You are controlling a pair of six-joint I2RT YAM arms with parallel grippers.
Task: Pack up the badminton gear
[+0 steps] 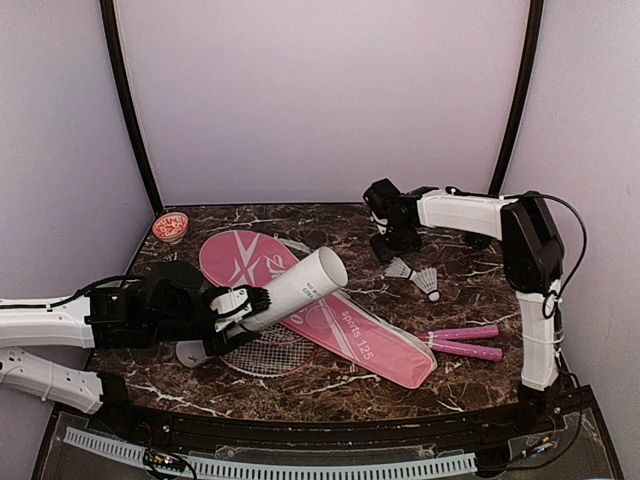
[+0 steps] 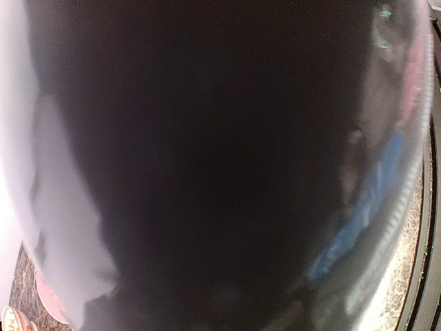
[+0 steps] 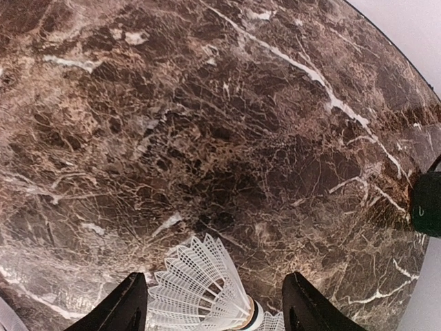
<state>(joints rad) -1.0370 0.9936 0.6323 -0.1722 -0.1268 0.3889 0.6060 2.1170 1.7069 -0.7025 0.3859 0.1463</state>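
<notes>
Clamping the long white tube (image 1: 300,285) near its lower end, our left gripper (image 1: 243,308) holds it tilted above the pink bag (image 1: 370,345) and the rackets (image 1: 265,352). Our right gripper (image 3: 215,277) stands open astride a feather shuttlecock (image 3: 196,286) on the marble table (image 3: 207,103).

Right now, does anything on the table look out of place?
The small red-patterned bowl in the far left corner is no badminton item. The white tube sits tilted in the left fingers, above the pink bag.
</notes>
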